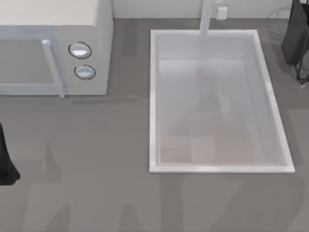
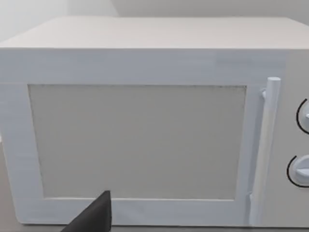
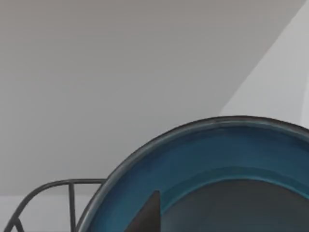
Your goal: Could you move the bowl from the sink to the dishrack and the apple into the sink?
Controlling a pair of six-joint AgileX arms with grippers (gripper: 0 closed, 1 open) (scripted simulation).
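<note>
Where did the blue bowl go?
In the right wrist view, the bowl sits close under the camera, next to the dishrack's wire bars. The sink holds no bowl.

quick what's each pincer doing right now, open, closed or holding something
Left pincer: by the microwave; cannot be told.
Right pincer: close over the blue bowl by the dishrack; a hold cannot be told.
</note>
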